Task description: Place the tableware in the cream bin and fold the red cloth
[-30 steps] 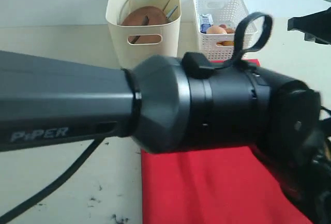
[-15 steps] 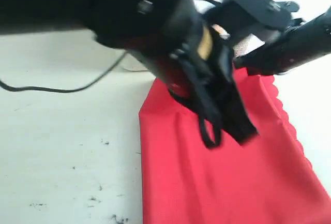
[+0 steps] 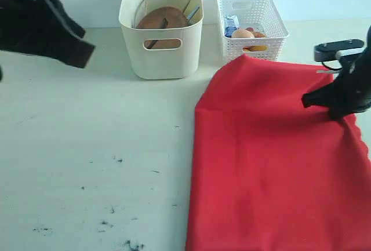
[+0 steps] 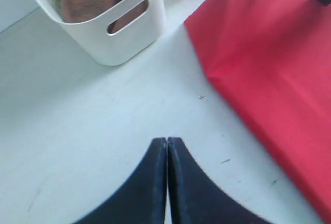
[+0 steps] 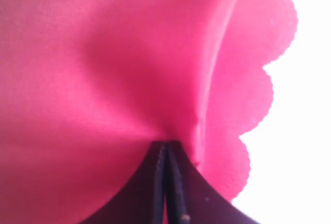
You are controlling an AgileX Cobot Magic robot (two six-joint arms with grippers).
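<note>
The red cloth (image 3: 266, 164) lies on the table's right half, with its far corner raised in a peak in front of the white basket. My right gripper (image 3: 316, 100) is shut on the cloth near its right side. In the right wrist view its tips (image 5: 166, 145) pinch the red cloth (image 5: 103, 69) beside the scalloped edge (image 5: 258, 94). The cream bin (image 3: 161, 42) stands at the back with the brown plate (image 3: 164, 18) and chopsticks (image 3: 191, 2) inside. My left gripper (image 4: 166, 140) is shut and empty over bare table, near the cream bin (image 4: 124, 38). The other tableware is hidden.
A white lattice basket (image 3: 253, 16) with food stands right of the cream bin. My left arm (image 3: 43, 25) hangs over the table's back left corner. The tabletop (image 3: 87, 164) has small dark specks.
The left arm, which filled the view, has swung away to the upper left. The cloth's left edge now lies further right, and the right gripper is now on the cloth.
</note>
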